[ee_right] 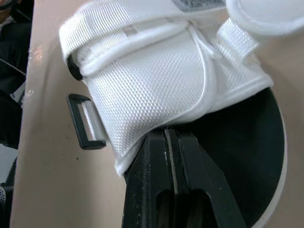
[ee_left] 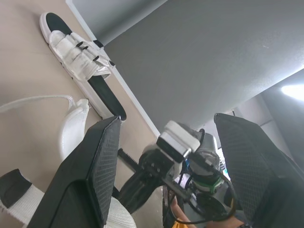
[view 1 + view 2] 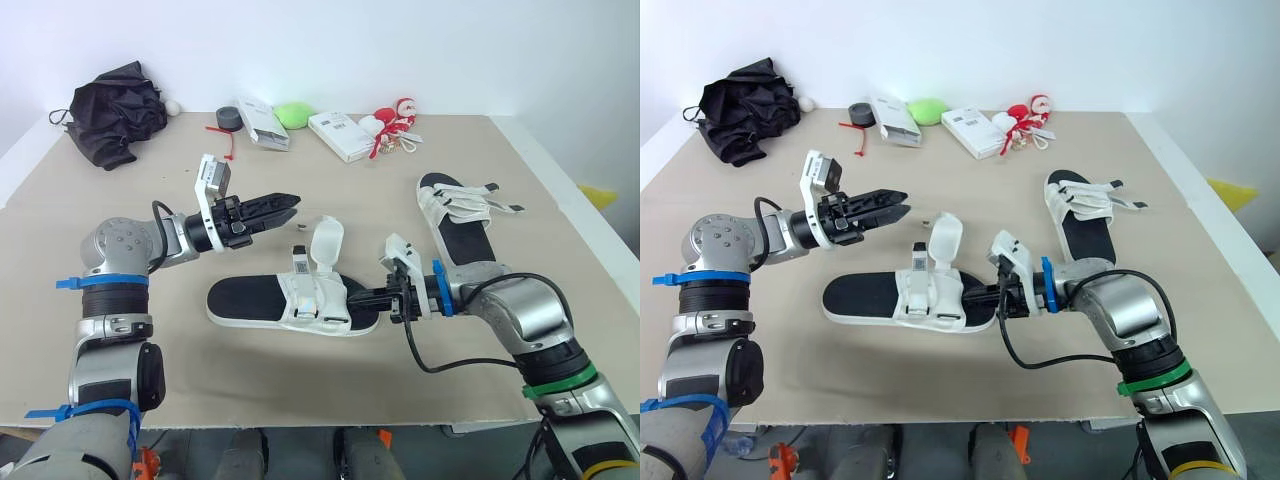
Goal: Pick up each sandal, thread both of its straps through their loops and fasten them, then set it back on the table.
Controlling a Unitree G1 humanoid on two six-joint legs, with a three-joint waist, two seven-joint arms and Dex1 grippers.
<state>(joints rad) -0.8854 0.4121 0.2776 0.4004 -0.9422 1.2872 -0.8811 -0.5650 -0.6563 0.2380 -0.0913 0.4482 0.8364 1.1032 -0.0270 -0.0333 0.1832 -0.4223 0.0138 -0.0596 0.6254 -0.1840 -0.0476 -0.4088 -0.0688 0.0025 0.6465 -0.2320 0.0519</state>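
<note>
See the near sandal [image 3: 250, 300] lying flat on the counter [image 3: 300, 385] between the two arms, with one broad strap [image 3: 328, 243] standing up loose and not yet through its black loop [image 1: 85, 121]. Find the right fingers [image 1: 161, 185] pressed together, tips pushed under the edge of the white upper on the footbed; really pinching webbing or not, cannot tell. Find the left fingers [image 2: 95, 175] spread wide, hovering above the loose strap and touching nothing. Main risk, as a judgement: lifting with so shallow a hold at one edge, and so letting the sandal tip, slip off or drop back on the counter. Also possible: pushing instead of gripping, and only shoving the sandal along the counter, away from under the left fingers. Beware too of closing the left fingers on the upright flap from above and merely folding it down, not catching it. Leave the far sandal [image 3: 455, 215] for later, well apart, near the counter's right edge.
</note>
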